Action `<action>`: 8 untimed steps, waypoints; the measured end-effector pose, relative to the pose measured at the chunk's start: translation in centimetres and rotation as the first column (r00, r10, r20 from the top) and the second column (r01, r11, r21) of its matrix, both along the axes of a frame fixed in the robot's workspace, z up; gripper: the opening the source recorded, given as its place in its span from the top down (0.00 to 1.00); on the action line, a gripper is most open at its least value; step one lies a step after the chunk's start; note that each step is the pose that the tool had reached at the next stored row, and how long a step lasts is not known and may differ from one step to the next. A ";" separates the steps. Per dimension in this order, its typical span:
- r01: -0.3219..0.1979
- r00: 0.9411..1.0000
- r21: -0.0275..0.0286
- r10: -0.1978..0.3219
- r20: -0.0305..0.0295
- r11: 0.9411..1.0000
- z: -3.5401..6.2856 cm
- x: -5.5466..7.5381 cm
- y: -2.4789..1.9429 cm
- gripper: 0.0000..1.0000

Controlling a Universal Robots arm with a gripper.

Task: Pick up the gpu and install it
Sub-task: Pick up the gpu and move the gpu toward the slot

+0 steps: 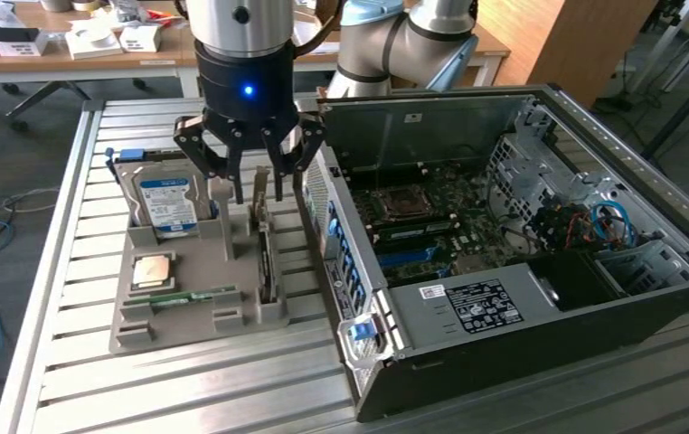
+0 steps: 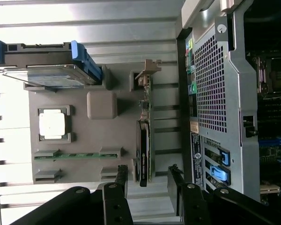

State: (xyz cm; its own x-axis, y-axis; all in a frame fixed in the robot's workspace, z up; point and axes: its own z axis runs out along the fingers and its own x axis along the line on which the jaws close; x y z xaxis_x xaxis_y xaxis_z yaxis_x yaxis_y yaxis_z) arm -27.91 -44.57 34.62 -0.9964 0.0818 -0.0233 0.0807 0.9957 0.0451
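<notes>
My fingers [image 2: 122, 177] are partly open and hold nothing. Below them, untouched, the gpu [image 2: 144, 140] stands on edge in a slot of the grey tray [image 2: 103, 140]. Its thin edge falls within the gap between the fingers, closer to one than the other, and its long axis runs straight out ahead of them, across the line they close on. I judge that alignment to be what matters here. The arm [image 1: 242, 54] hangs upright over the tray, wrist pointing down. Beyond one finger sits the hard drive [image 1: 164, 197], beyond the other the open computer case [image 1: 441, 316], all on the slatted worktop [image 1: 67, 298].
</notes>
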 end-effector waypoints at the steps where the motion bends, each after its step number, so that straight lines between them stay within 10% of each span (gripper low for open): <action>1: 0.000 1.000 0.000 0.000 0.000 1.000 -0.16 0.0 0.00 0.53; 8: 0.000 1.000 0.000 0.000 0.000 1.000 -0.65 0.0 0.00 0.53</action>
